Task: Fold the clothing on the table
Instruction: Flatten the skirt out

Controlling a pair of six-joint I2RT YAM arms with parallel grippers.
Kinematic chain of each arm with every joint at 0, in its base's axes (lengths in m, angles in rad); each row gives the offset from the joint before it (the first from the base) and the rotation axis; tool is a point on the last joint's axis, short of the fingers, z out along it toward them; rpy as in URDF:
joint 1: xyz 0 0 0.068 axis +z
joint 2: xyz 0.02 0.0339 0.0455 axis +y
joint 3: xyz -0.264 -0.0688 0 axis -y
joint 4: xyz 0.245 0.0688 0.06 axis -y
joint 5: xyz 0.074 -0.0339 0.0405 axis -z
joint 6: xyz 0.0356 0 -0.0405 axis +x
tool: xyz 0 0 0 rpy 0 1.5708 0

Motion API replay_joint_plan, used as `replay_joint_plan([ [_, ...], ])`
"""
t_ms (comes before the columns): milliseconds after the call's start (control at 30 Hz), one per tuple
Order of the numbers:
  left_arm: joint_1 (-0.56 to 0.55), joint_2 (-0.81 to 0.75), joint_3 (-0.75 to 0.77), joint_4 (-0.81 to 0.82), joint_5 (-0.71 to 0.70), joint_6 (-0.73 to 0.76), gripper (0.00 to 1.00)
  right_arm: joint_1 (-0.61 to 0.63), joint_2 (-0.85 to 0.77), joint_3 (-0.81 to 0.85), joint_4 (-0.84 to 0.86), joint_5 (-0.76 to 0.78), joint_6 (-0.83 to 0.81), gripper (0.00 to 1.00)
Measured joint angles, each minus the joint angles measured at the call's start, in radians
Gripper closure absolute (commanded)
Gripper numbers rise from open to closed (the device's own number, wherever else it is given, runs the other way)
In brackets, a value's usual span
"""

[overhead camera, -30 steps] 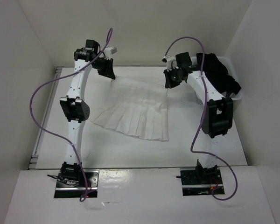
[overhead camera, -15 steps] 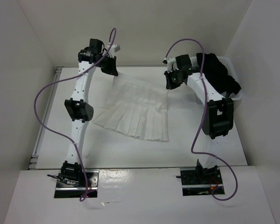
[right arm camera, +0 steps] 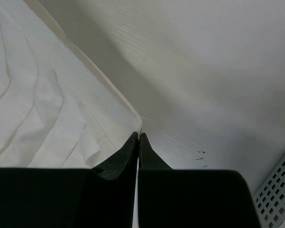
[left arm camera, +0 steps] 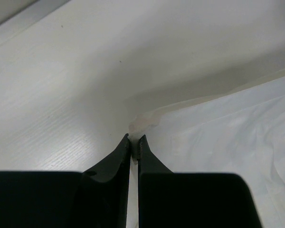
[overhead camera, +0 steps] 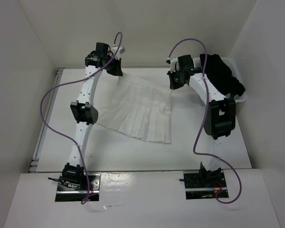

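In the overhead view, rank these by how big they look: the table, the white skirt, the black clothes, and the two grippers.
1. table
2. white skirt
3. black clothes
4. left gripper and right gripper: they look about alike, so I won't rank one over the other.

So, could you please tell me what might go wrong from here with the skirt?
The left pincer is shut on only the very corner tip of the skirt, so the thin cloth might slip out when pulled. The right pincer also pinches just a corner edge; if one side lets go, the fold would likely come out skewed. The right arm sits close to the basket of black clothes and could snag them.
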State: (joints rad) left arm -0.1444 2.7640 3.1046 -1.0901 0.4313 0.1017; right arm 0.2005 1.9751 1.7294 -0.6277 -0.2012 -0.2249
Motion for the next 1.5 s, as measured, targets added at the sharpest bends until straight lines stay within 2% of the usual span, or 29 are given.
replay_joint_plan([
  [367, -0.007, -0.011, 0.000, 0.127, -0.072, -0.003, 1.00, 0.007, 0.000, 0.000, 0.046, 0.007, 0.015, 1.00],
  [733, -0.021, -0.115, 0.000, 0.238, -0.211, -0.026, 1.00, 0.029, -0.002, 0.020, 0.098, 0.004, 0.023, 1.00],
  [933, -0.018, -0.102, 0.000, 0.241, -0.240, -0.059, 1.00, 0.041, -0.004, 0.023, 0.103, 0.017, 0.023, 1.00],
  [1100, 0.003, -0.077, 0.000, 0.200, -0.211, -0.091, 1.00, 0.054, -0.004, 0.023, 0.097, 0.035, 0.022, 1.00],
  [1300, 0.052, -0.089, 0.000, 0.101, -0.070, -0.131, 1.00, 0.059, -0.027, 0.023, 0.087, 0.044, 0.018, 1.00],
  [1400, 0.064, -0.154, -0.007, 0.034, -0.016, -0.128, 1.00, 0.060, -0.074, 0.003, 0.085, 0.046, 0.018, 1.00],
  [1500, 0.064, -0.286, -0.015, -0.030, 0.033, -0.113, 1.00, 0.061, -0.157, -0.040, 0.090, 0.040, 0.018, 1.00],
])
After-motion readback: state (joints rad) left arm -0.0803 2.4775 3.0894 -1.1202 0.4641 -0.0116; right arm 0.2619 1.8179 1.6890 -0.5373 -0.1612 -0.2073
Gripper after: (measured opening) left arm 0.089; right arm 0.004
